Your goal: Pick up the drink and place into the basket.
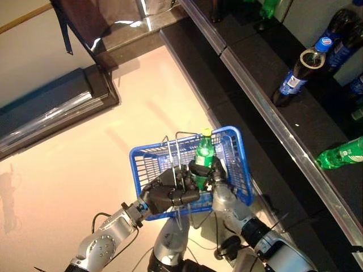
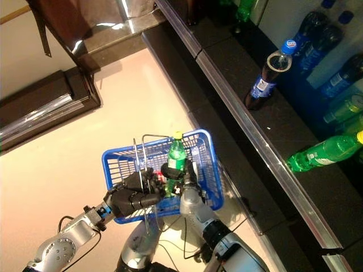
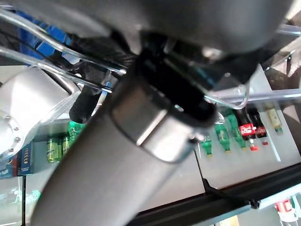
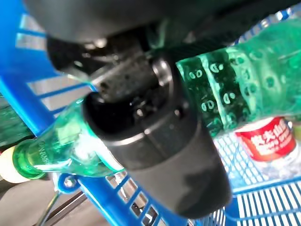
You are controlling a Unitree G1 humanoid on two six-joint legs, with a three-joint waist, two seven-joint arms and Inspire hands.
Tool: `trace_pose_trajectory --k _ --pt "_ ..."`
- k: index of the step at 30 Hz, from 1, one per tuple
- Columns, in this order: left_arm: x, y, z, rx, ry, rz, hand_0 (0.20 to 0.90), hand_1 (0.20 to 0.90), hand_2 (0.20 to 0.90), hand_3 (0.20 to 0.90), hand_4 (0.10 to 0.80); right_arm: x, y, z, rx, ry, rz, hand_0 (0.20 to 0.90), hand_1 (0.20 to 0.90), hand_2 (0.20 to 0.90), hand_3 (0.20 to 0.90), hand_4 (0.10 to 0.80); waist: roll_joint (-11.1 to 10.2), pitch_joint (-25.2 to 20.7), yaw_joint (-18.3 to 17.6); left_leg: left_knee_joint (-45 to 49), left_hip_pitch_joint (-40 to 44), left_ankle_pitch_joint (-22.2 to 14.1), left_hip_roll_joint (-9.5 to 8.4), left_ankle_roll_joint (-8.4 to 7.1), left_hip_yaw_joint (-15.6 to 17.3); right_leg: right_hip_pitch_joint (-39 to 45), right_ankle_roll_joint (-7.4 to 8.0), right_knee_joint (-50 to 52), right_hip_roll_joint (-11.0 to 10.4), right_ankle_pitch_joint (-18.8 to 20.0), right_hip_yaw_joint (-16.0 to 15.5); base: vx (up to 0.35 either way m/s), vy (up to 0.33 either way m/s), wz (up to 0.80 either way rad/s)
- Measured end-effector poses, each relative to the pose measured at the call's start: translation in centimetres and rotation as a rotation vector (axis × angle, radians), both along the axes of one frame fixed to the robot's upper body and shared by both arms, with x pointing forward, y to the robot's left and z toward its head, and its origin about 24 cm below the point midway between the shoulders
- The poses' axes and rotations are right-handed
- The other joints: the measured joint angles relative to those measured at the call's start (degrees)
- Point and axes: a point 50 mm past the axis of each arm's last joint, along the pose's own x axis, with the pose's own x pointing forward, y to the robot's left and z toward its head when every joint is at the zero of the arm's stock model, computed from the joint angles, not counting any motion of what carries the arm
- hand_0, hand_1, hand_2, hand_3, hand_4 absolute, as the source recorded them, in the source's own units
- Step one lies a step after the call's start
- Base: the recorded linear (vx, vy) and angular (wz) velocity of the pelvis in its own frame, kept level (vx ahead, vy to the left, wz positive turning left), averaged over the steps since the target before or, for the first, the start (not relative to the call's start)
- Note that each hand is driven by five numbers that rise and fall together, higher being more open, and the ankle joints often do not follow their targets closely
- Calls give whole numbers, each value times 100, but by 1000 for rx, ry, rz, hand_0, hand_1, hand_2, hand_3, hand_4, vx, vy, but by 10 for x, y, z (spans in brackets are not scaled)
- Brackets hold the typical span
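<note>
The blue basket (image 1: 238, 161) hangs in front of me, off the floor. My left hand (image 1: 170, 192) is shut on its thin wire handles (image 1: 176, 148) at the near side. My right hand (image 1: 207, 170) is shut on a green drink bottle (image 1: 204, 152) with a yellow cap and holds it upright inside the basket. The right wrist view shows the fingers (image 4: 155, 122) curled round the green bottle (image 4: 240, 80), with a red-labelled drink (image 4: 268, 141) lying on the basket floor beneath. I cannot tell whether the green bottle touches the basket floor.
A dark shelf with a metal edge (image 1: 266, 107) runs along the right. On it stand dark cola bottles (image 1: 298, 76) and green bottles (image 1: 340, 154). A dark low cabinet (image 1: 62, 102) stands at the far left across the pale floor (image 1: 85, 181).
</note>
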Motion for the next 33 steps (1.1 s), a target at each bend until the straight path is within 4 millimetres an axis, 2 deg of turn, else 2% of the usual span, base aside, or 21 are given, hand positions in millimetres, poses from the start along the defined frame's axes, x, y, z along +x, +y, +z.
trace_pose_trajectory --k 2,5,6,8,10,11,12,17,24,27,33 --pt "0 1 0 1 -2 4 300 300 300 200 100 0 0 -1 30 15 0 300 300 300 200 100 -1 0 16 -3 -34 9 0 -2 -4 -40 2 5 1 2 -2 -9 -13 4" --pt "2 5 2 10 -13 10 300 300 300 200 100 -2 -2 -14 126 103 -36 300 300 300 200 100 -2 -1 65 -3 -74 13 -4 -1 -9 -65 28 -6 2 16 -15 -7 -23 2" --pt "2 5 3 9 -18 5 300 300 300 200 100 -2 -7 -24 258 176 -82 300 300 300 200 100 -2 -1 136 -2 -77 13 -3 -1 -9 -62 28 -19 4 15 -17 0 0 0" --pt "1 4 3 6 -11 -21 300 300 300 200 100 -3 -11 -30 383 226 -111 300 300 300 200 100 -2 -1 189 -7 -81 14 -5 1 -17 -41 33 -51 11 21 -23 40 -41 4" --pt "0 3 2 4 -3 -32 300 300 300 200 100 -4 -12 -32 449 246 -125 300 300 300 200 100 -4 -2 198 -22 -76 10 -13 4 -19 -27 21 -49 -2 3 -27 78 -56 5" --pt "0 2 2 -8 16 -44 300 300 300 200 100 -5 -12 -33 566 265 -139 300 300 300 200 100 -4 -2 197 -23 -72 27 -38 21 -34 -22 46 -52 -17 18 -34 -58 35 4" --pt "0 1 2 -16 21 -48 300 300 300 200 100 -3 -11 -32 597 263 -136 300 300 300 200 100 -6 -3 195 -30 -88 37 -37 23 -33 -38 64 -79 8 39 -18 -58 33 6" --pt "4 -5 5 -17 11 -81 300 300 300 200 100 1 -6 -27 679 297 -84 300 300 300 200 100 -18 -9 170 -53 -91 59 -71 45 -31 -16 54 -129 -10 70 -14 -14 11 1" --pt "3 -9 5 -12 15 -107 300 300 300 200 100 -3 3 -30 691 371 28 300 300 300 200 100 -97 -48 165 -61 -101 72 -147 90 -38 18 113 -169 -63 102 -17 23 -6 4" --pt "3 -11 5 -14 14 -113 300 300 300 200 100 -2 3 -31 683 388 32 300 300 300 200 100 -101 -50 164 -57 -120 78 -142 102 -28 8 116 -221 -45 147 -10 -21 17 -1" --pt "6 -11 8 2 1 -126 300 300 300 200 100 2 -10 -37 672 421 -32 300 300 300 200 100 -114 -56 156 -40 -213 130 -175 140 -21 -73 120 -281 -43 222 -7 22 -6 1"
